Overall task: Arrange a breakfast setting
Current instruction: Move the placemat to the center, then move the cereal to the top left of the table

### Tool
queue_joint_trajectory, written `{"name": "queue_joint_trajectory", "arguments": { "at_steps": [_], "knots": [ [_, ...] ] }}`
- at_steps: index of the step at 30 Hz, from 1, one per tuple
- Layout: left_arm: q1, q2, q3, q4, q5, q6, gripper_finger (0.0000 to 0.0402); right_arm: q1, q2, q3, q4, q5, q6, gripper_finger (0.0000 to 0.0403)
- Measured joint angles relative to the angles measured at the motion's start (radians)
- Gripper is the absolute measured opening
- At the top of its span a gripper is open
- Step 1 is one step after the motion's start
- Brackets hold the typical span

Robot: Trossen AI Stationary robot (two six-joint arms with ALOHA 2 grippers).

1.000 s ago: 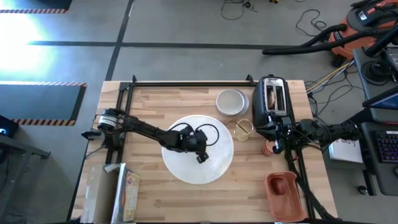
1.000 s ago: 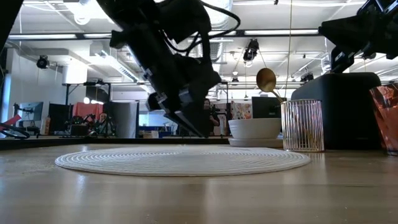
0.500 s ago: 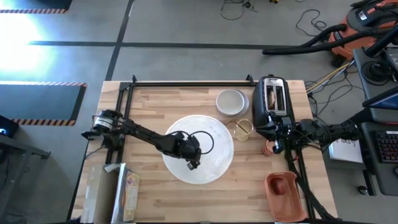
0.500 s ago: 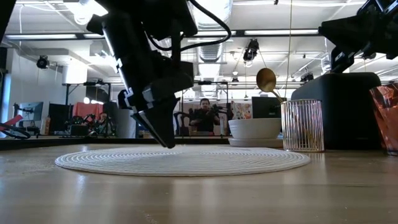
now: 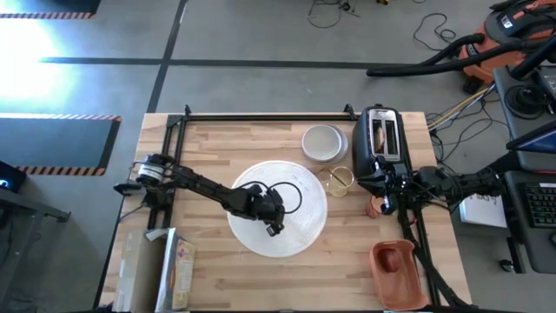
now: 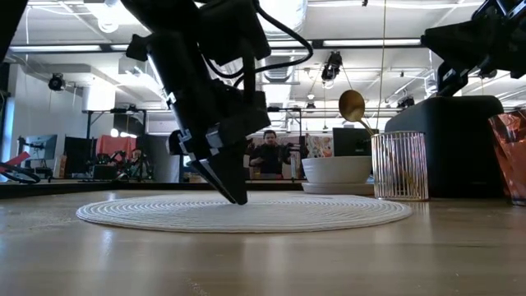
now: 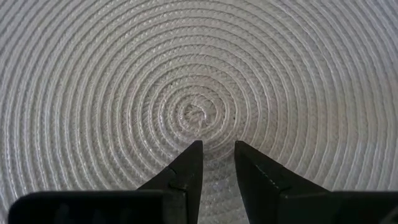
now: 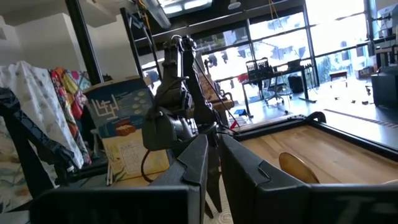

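— Woven white, that round mat (image 5: 300, 236) in the middle of the bench (image 5: 217, 143): do we call it a plate?

— We see coiled cord in the left wrist view, so we call it a mat (image 7: 93, 93). It lies flat and nothing rests on it.

— Where do we put the left end effector (image 5: 274, 229)?

— Over the mat's middle, pointing down. In the low view its tips (image 6: 238, 197) are at the mat's surface (image 6: 329, 212); we cannot tell if they touch it. Its two fingers (image 7: 189, 158) stand a narrow gap apart with nothing between them.

— And the right end effector (image 5: 385, 198)?

— Just in front of the black toaster (image 5: 382, 148), beside the small red cup (image 5: 374, 209). In its own wrist view the fingers (image 8: 198, 165) are pressed almost together, and we see nothing pinched.

— The rest of the setting?

— The white bowl (image 5: 323, 143) sits behind the mat, left of the toaster. The clear glass (image 5: 340, 181) stands just beside the mat's right edge, with the gold spoon (image 6: 353, 107) upright in it. Brown toast (image 5: 380, 135) shows in the toaster's slot. A brown tray (image 5: 395, 263) sits at the front right corner, holding something reddish we cannot make out.
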State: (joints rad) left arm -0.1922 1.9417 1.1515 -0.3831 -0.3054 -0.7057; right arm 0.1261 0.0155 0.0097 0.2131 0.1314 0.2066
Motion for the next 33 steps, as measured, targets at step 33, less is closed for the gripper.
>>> {"name": "queue_joint_trajectory", "arguments": {
  "at_steps": [33],
  "knots": [
    [-0.097,-0.246,0.0,-0.083,-0.097,0.099,0.0075,0.0,0.0,0.0,0.0,0.0,0.0,0.0034]
  ]
}}
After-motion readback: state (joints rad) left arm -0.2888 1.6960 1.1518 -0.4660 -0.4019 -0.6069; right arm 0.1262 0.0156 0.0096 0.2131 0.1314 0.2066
